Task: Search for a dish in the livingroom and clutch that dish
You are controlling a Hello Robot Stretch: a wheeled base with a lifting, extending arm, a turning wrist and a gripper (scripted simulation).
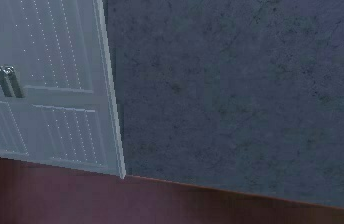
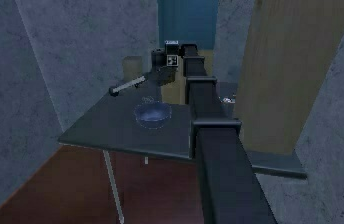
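Note:
In the arm side view a small shallow bluish dish (image 2: 152, 117) lies on a dark tabletop (image 2: 100, 125). The dark arm bar (image 2: 215, 140) rises from the bottom edge over the table, just right of the dish. At its far end stand two white marker squares (image 2: 166, 60). Left of them the gripper (image 2: 118, 92) reaches with thin fingers toward the table's far left edge, above the dish in the picture. I cannot tell whether it holds anything or touches the dish.
The table stands on thin metal legs (image 2: 111, 185) over a dark red floor (image 2: 40, 190). A tall wooden panel (image 2: 290, 80) stands at its right, blue-grey walls around. In the forward view a white panelled door (image 1: 45, 90) with a metal handle (image 1: 8, 80) adjoins a blue-grey wall (image 1: 240, 90) close ahead.

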